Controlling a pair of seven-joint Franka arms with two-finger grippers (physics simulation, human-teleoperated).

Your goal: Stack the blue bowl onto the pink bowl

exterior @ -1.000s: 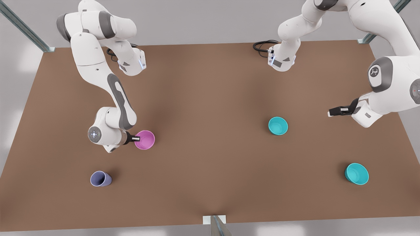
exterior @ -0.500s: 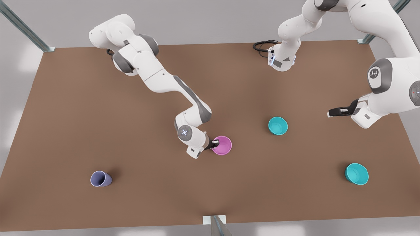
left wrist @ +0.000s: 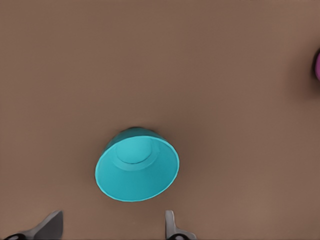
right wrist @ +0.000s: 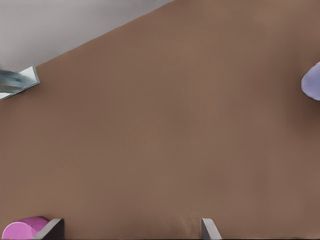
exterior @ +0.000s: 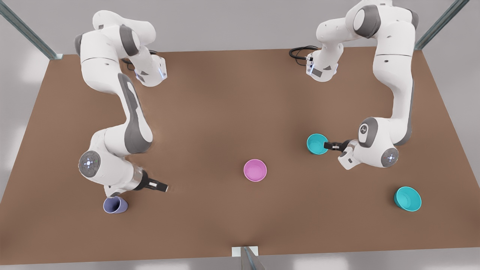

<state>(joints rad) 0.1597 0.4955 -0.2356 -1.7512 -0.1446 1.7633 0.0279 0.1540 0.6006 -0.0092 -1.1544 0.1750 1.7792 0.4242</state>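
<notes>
The pink bowl [exterior: 255,170] stands upright and alone near the middle of the table, and a sliver of it shows in the right wrist view [right wrist: 22,231]. Upright at the front view's right of centre is the blue bowl [exterior: 318,144], seen from above in the left wrist view [left wrist: 137,169]. My left gripper [exterior: 327,145] reaches the bowl's rim from the front view's right; its fingers [left wrist: 172,227] stand open, the bowl just beyond them. My right gripper [exterior: 162,186] hangs open over bare table at the front view's left, far from the pink bowl.
A lavender-blue cup [exterior: 114,205] stands upright under the right arm's wrist, near the front edge. A slightly wider teal bowl [exterior: 407,198] sits at the front view's far right. Both arm bases stand along the back edge of the brown table [exterior: 210,112].
The right gripper carried the pink bowl to the table's middle, let it go and drew back towards the lavender cup. The left arm swung down to the blue bowl's rim.
</notes>
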